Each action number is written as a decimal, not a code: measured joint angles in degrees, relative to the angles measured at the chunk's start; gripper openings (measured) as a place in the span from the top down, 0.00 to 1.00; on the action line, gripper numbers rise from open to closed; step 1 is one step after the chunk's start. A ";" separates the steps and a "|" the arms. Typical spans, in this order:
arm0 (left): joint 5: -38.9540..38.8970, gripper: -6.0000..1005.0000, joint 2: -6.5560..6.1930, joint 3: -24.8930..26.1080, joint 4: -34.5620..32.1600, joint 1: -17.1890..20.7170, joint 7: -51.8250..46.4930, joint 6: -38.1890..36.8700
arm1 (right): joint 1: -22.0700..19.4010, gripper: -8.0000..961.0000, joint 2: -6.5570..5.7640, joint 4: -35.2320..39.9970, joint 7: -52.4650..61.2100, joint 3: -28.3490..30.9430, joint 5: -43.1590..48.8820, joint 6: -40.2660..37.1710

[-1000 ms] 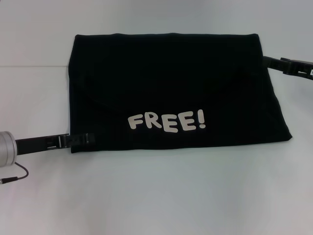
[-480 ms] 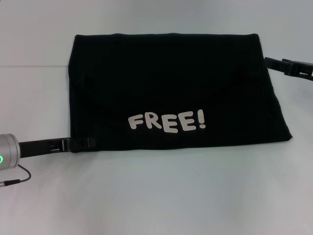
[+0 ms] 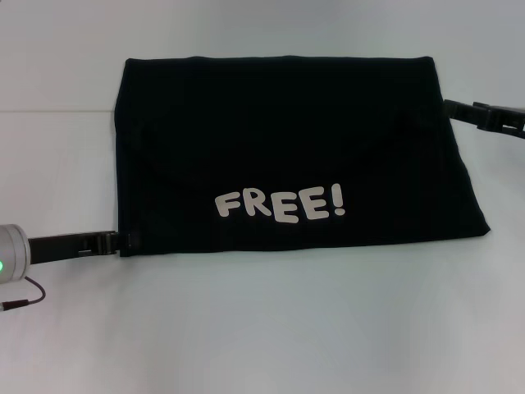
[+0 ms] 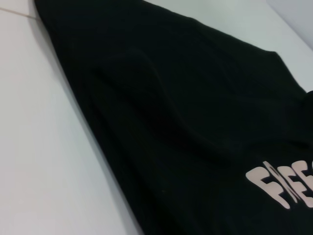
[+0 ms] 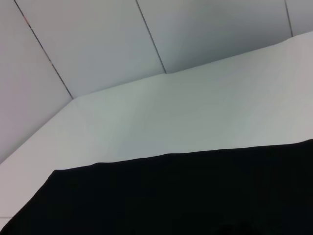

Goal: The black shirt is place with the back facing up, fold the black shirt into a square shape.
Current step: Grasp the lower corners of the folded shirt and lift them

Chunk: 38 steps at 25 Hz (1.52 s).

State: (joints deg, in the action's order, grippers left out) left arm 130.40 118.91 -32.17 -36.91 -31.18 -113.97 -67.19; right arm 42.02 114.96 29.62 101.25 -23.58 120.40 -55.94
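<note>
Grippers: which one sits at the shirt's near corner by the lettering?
The left gripper, at the black shirt's near-left corner; the right gripper is at the far-right edge.

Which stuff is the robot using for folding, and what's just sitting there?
For the job:
- black shirt, folded into a rectangle, "FREE!" lettering showing on top
- left gripper, at the shirt's near left corner
- right gripper, at the shirt's far right edge

Just there:
- white table under the shirt
- thin cable hanging by the left arm

Your left gripper (image 3: 123, 240) has slim black fingers, a silver cylindrical wrist with a green light and a thin dark cable; your right gripper (image 3: 459, 110) is black.
</note>
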 joint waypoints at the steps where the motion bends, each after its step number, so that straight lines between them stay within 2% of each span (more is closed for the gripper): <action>1: 0.14 0.72 0.00 0.01 0.00 -0.03 -0.04 0.04 | -0.16 0.29 0.00 0.00 0.00 -0.04 0.01 -0.06; 7: 0.24 0.91 -0.10 -0.10 -0.01 -0.20 -0.07 0.28 | -0.94 0.29 -0.29 0.24 0.01 -1.27 0.09 -0.28; 12: 0.22 0.94 -0.05 -0.06 -0.01 -0.35 -0.14 0.23 | -1.77 0.29 -1.50 0.40 3.06 -5.62 1.89 -1.08; 14: 0.00 0.95 -0.09 0.14 -0.14 -0.34 -0.18 -0.51 | -2.07 0.29 -2.80 0.50 7.18 -7.78 4.53 -2.61; 18: 0.03 0.97 -0.48 0.36 -0.45 -0.33 -0.20 -2.30 | -2.28 0.30 -3.77 0.45 11.50 -8.20 7.64 -3.84; 21: 0.19 0.97 -0.55 0.17 -0.43 -0.39 -0.22 -2.42 | -2.48 0.30 -4.03 0.56 13.32 -8.31 9.93 -5.09; 26: 0.62 0.97 -0.80 0.07 -0.49 -0.42 -0.35 -2.67 | -2.15 0.30 -4.00 0.13 14.53 -8.91 12.61 -5.54; 38: 1.70 0.97 -1.05 0.36 -0.65 -0.38 -0.56 -2.92 | -2.04 0.37 -2.95 -1.08 17.27 -14.91 14.18 -4.18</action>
State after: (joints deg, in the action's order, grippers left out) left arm 132.10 117.86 -31.82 -37.55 -31.55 -114.54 -70.11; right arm 39.98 112.01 28.54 118.52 -38.49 134.59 -60.12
